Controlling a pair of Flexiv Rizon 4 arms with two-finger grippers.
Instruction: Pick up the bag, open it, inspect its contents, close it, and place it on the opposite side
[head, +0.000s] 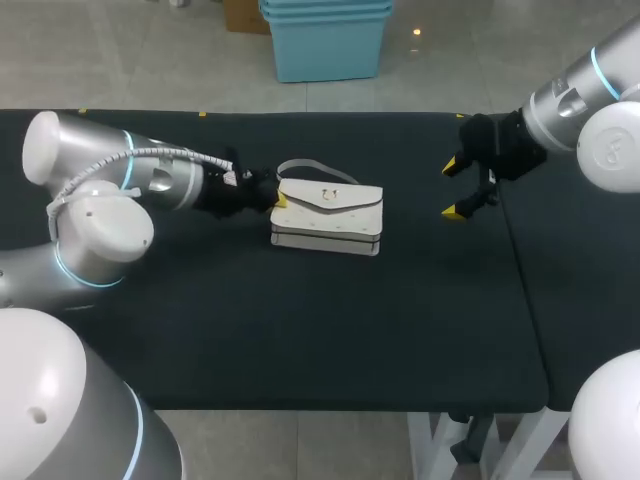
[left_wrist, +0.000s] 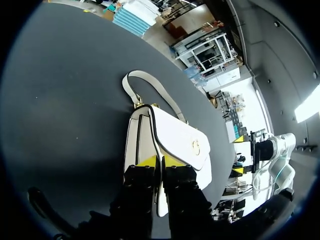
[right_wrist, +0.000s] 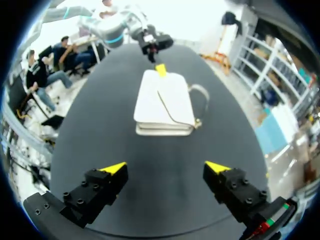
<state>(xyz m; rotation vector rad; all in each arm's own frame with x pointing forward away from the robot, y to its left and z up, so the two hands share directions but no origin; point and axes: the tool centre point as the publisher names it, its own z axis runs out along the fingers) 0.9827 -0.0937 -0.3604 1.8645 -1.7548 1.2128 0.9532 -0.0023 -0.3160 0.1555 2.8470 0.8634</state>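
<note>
Left wrist view: my left jaws seem clamped on the white leather handbag's (left_wrist: 175, 135) end; right jaws gape opposite, well apart.

bag (head: 330, 212): smooth white leather-like (metal clasp (left_wrist: 196, 146)) | table (head: 300, 330): matt black cloth

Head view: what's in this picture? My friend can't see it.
A white bag lies flat in the middle of a black table. The robot's left hand pinches the bag's left end, and its right hand hangs open, off to the bag's right.
</note>
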